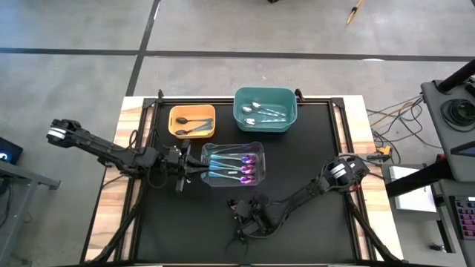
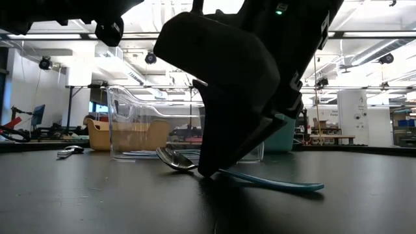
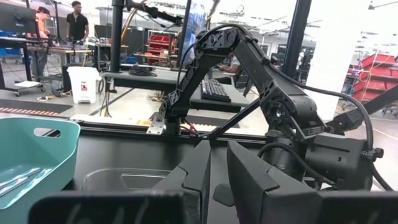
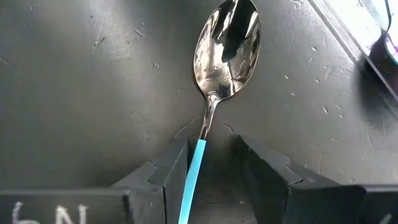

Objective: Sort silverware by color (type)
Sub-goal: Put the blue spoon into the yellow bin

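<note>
Right hand (image 4: 214, 177) partly open astride a silver spoon (image 4: 225, 50) on the table, apparently ungripped

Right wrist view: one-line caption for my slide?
Right gripper open astride the blue handle of a silver-bowled spoon lying on the black mat.

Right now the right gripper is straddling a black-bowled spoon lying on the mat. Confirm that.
Not quite. The spoon has a shiny silver bowl, not a black one, as the right wrist view shows. The rest holds: the right gripper straddles its blue handle, open, with the spoon lying on the mat.
</note>
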